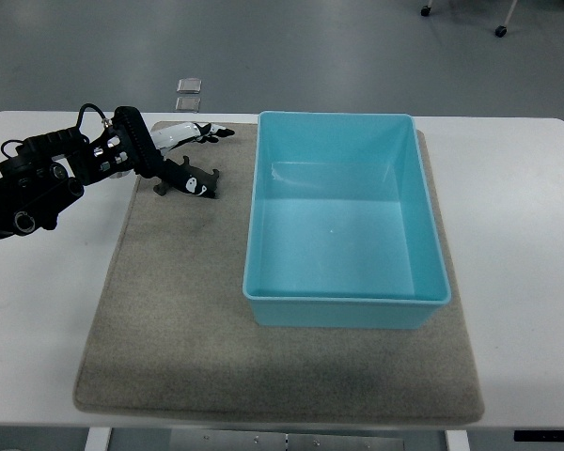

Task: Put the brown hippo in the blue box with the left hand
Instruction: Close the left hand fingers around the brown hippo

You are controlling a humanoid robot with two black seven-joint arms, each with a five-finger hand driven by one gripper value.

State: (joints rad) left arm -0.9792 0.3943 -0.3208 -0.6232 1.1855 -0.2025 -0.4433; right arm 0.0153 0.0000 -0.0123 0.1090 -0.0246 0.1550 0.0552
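Grey mat fills the near counter, the blue box empty upon it. Left hand hovers far left, fingers spread, holding nothing — no brown hippo is visible, so any grasp risks closing on air.

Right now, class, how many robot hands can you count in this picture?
1. The left hand reaches in from the left edge over the mat's far-left corner, beside the blue box. The right hand is out of view.

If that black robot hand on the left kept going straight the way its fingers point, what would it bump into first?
Probably the near left wall of the blue box; the left hand points right across the mat. Its height is unclear, so it might pass over the rim.
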